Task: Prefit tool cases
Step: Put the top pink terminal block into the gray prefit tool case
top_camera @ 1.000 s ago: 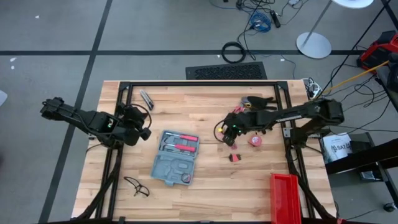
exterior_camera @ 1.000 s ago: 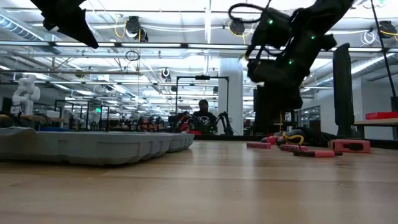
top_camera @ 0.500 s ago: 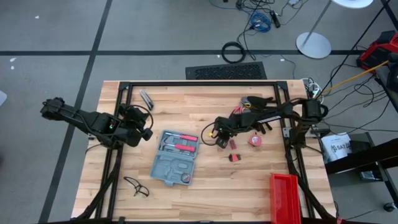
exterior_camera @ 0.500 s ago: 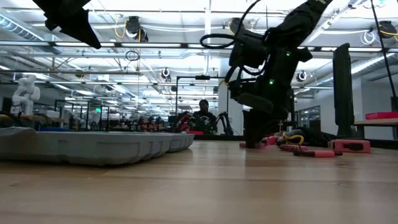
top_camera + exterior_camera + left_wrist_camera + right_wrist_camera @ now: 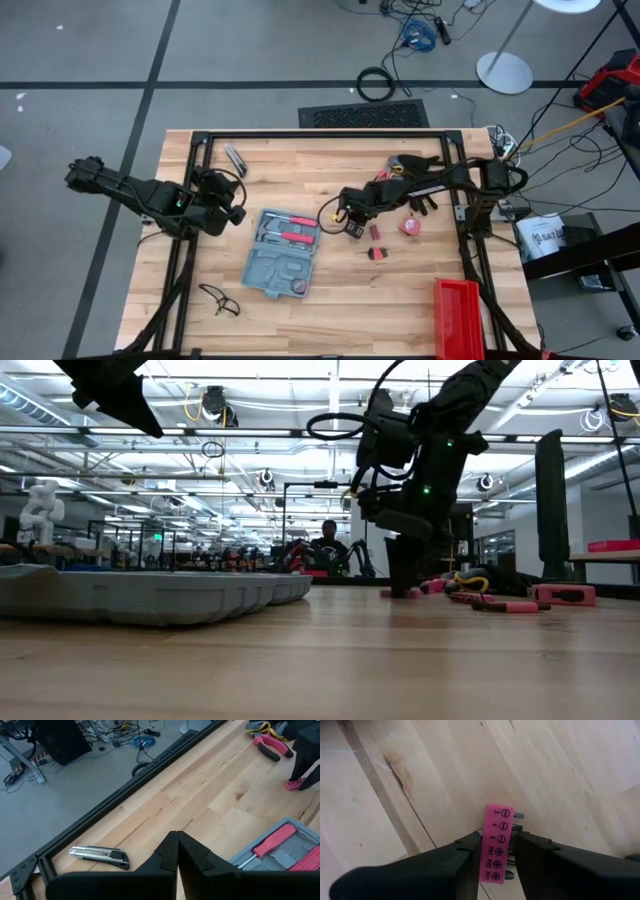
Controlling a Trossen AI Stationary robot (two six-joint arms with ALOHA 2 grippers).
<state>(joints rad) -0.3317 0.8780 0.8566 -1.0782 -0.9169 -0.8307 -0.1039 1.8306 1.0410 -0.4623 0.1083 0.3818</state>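
We see our right gripper down on the wooden tabletop, its two fingers closing around a pink screwdriver-bit holder that lies flat, likely so the holder can be carried to the tool case. That blue-grey case lies open just to the left, two red-handled tools already seated in its grey tray. Our left gripper waits shut and empty at the table's left edge, beside the case. Scattered round the tabletop are a utility knife at the far left, red-handled pliers, a small red piece, a red bin at the near right, and black glasses. Nothing blocks the short path from the holder to the case.
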